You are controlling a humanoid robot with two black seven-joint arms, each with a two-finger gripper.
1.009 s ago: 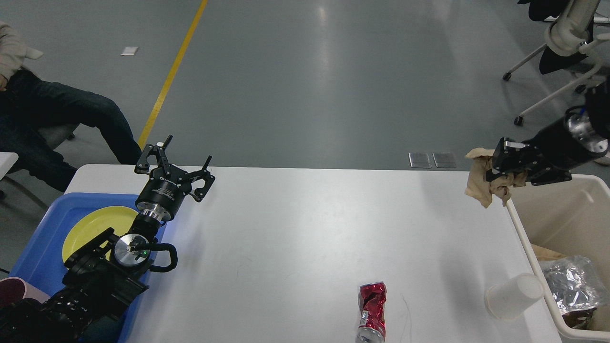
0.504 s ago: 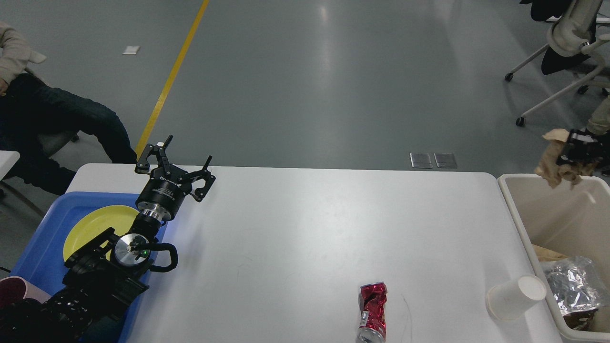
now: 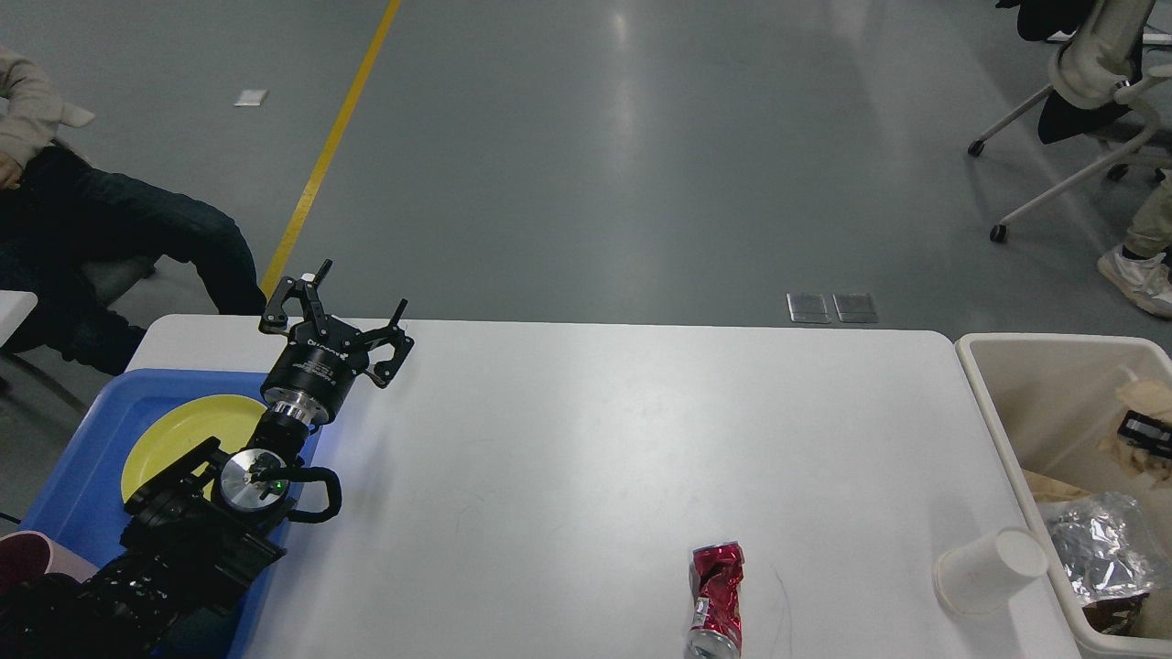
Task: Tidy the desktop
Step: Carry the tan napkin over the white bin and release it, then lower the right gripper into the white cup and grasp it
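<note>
**Caller:** Where are we on the desktop?

**Me:** It fills the middle of my view, white and wide. A crushed red can lies near the front edge, a white paper cup stands upside down by the right edge. My guess: both are waiting for the beige bin just beside that edge, which holds foil and paper.

**Caller:** Left gripper?

**Me:** My left gripper hovers at the far left corner, fingers spread wide, holding nothing, above the blue tray with its yellow plate.

**Caller:** Right?

**Me:** My right gripper is a dark sliver inside the bin against tan crumpled paper. Pinching or released, I cannot tell.
</note>
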